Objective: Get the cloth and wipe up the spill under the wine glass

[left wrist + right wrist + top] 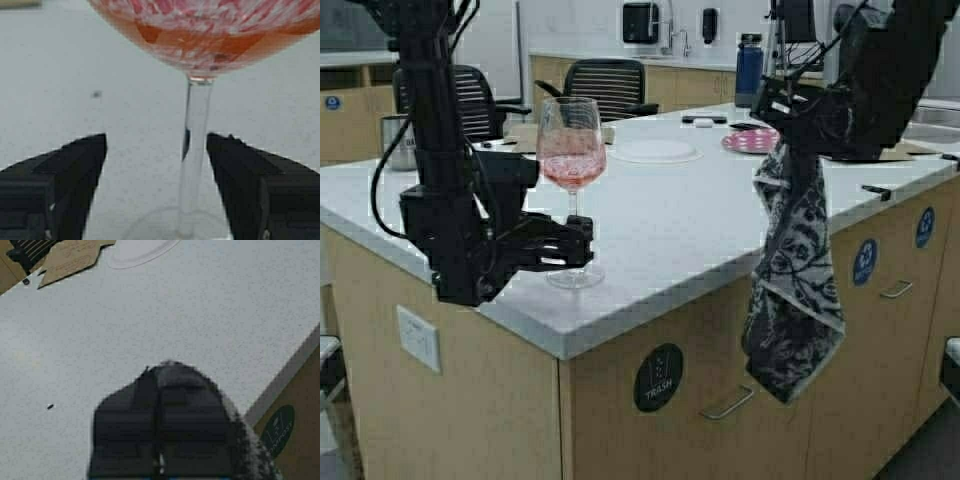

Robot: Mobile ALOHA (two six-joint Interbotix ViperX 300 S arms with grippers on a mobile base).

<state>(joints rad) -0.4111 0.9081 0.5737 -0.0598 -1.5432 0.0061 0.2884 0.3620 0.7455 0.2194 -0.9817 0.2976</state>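
- Left gripper (pixel 582 243) is spread wide around the stem of the glass (pixel 572 160), near the counter's (pixel 680 240) front edge; it should close gently, then lift straight.
- Right gripper (pixel 782 125) pinches the cloth (pixel 792 270), which dangles off the front edge.

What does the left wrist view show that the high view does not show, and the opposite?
Only the left wrist view shows the gap on both sides of the thin clear stem: the left claw is open around it, touching nothing.

Only the high view shows the right claw shut on the dark floral-patterned cloth, which hangs past the counter edge, plus the white round plate and blue bottle.

Both show the tall clear wine glass with pink liquid standing on the white speckled countertop.
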